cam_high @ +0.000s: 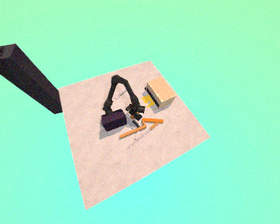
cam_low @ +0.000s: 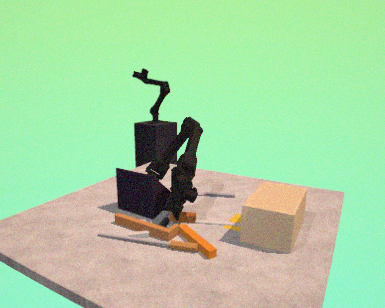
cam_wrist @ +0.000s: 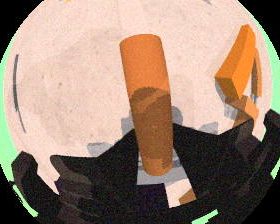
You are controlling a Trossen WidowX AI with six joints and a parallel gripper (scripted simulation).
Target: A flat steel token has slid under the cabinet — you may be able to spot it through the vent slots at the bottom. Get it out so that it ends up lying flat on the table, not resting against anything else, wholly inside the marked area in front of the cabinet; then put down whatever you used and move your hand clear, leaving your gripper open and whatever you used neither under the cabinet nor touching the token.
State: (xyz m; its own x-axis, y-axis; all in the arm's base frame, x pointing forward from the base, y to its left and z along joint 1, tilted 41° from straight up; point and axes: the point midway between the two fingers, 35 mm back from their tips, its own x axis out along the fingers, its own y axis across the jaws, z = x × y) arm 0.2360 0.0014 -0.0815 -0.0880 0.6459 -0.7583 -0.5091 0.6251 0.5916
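My gripper [cam_high: 133, 116] [cam_low: 176, 217] [cam_wrist: 152, 129] is low over the table, shut on a round orange handle [cam_low: 189, 217] [cam_wrist: 143, 60]. A thin pale rod [cam_low: 212, 223] runs from near the handle toward the cabinet; its far end is too faint to follow. The tan cabinet [cam_high: 162, 90] [cam_low: 273, 215] has a dark vent strip [cam_high: 153, 97] along its front bottom. The yellow marked area [cam_high: 147, 100] [cam_low: 232, 220] lies in front of it. The steel token cannot be made out in any view.
Orange bars [cam_high: 132, 132] [cam_low: 198, 241] [cam_wrist: 236, 65] lie beside the gripper. Another rod [cam_low: 132, 240] with an orange handle [cam_high: 154, 126] [cam_low: 183, 246] lies beyond them. A thin grey rod [cam_low: 219, 195] [cam_wrist: 15, 82] lies on the other side. A dark block [cam_high: 114, 121] [cam_low: 141, 192] stands by the arm's base.
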